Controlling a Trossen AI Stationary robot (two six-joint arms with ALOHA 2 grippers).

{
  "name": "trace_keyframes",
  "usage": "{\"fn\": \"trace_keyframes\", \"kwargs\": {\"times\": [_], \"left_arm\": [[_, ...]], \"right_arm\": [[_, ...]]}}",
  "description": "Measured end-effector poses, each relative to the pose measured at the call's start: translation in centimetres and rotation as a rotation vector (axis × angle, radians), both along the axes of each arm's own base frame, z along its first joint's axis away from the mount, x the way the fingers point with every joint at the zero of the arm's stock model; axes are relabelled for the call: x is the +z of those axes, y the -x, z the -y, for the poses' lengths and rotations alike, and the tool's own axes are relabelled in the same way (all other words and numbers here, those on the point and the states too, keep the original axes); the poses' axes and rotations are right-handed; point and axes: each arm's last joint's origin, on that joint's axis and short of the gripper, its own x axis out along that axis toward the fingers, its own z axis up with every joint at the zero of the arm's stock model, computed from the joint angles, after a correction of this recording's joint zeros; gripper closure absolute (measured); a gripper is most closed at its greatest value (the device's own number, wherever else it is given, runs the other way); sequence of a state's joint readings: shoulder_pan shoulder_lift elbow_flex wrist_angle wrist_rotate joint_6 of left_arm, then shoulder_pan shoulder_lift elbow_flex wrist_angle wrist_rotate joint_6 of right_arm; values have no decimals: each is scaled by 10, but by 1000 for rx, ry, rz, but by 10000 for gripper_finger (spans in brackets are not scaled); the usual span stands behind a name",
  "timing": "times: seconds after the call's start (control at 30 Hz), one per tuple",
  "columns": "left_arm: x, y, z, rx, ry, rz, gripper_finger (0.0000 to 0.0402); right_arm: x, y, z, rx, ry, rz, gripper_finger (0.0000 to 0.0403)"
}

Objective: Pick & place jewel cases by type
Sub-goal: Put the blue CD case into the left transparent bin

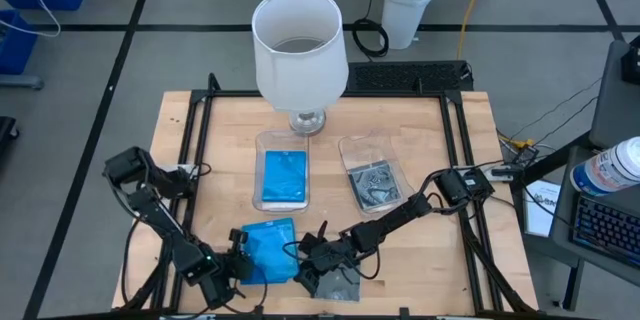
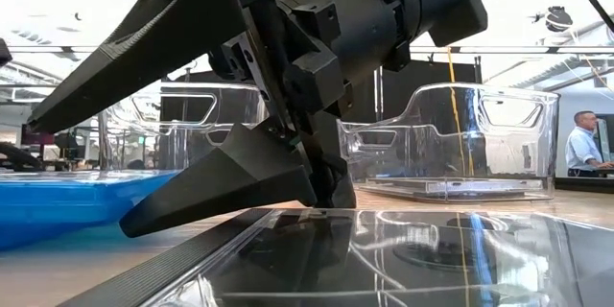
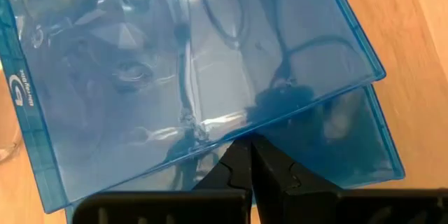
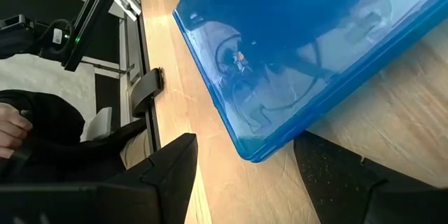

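Observation:
Two bright blue jewel cases (image 1: 268, 250) lie stacked askew near the table's near edge; the upper (image 3: 175, 63) overlaps the lower (image 3: 343, 140). My left gripper (image 1: 238, 263) is shut at the stack's left side. My right gripper (image 1: 305, 252) is open at the stack's right side, its fingers (image 4: 175, 175) on either side of a blue corner (image 4: 255, 150) and above a smoky grey case (image 1: 338, 282) flat on the table. A blue case (image 1: 283, 178) lies in the left clear tray and a grey case (image 1: 375, 185) in the right one. My left gripper (image 3: 248, 155) has its shut fingertips at the edge of the upper blue case, the edge nearest the gripper, coming in low from the table's left. I cannot tell whether they press on it. Only the lower blue case lies flat on the table.
The two clear trays (image 1: 262, 142) (image 1: 347, 146) stand at the table's middle. A white shade on a glass foot (image 1: 300, 45) stands behind them. Black frame rails (image 1: 200, 130) run along the table's sides. A person (image 2: 580, 149) shows far off in the room.

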State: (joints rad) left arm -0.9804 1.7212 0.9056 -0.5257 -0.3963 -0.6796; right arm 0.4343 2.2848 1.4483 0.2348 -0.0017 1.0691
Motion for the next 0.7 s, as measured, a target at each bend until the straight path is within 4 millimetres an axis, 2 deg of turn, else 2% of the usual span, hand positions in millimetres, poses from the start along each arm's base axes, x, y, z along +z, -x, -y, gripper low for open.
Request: {"fn": "trace_keyframes", "kwargs": {"times": [0.17,0.33,0.53,0.7], "left_arm": [[-1,-2,2,7,9,23,388],[0,-6,5,-19,25,60,397],[0,-10,2,-7,11,78,387],[0,-15,-1,9,4,86,397]], "right_arm": [[0,0,0,0,-1,4,177],[3,-2,-1,6,-7,35,177],[4,-2,-1,7,-7,47,177],[6,-4,-2,9,-17,83,177]]}}
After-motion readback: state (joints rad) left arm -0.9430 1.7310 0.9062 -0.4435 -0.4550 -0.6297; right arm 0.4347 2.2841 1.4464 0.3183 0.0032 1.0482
